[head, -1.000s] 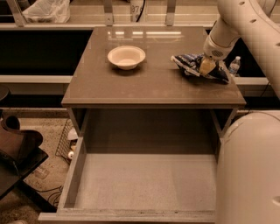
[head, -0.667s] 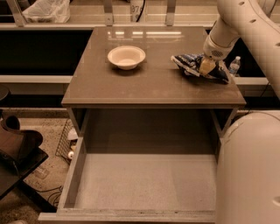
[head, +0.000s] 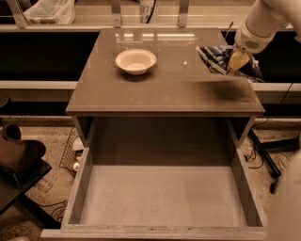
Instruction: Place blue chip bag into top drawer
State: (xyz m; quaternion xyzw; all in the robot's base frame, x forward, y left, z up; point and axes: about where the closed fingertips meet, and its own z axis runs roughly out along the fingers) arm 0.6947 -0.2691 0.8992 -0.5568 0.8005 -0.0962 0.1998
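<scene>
Here we are at the far right corner of the desk (head: 164,92), and the claw (head: 236,61) is down on the blue chip bag (head: 214,52), its yellowish fingertips clenched on the bag's middle. The white arm (head: 262,21) reaches in from the upper right of our view. We see the bag crumpled, dark blue with white markings, and it looks raised just off the surface, with a smeared dark band on the desk below it. Over to the left we have the white bowl (head: 136,60), upright on the desk, well apart from the bag and the claw. Below and in front, the top drawer (head: 160,200) stands pulled fully out, its flat pale grey bottom bare to us between the low side walls. The bag is over the desk, not over the drawer. At the top left, behind the desk, we spot a pale plastic bag (head: 49,10) on the far ledge.
</scene>
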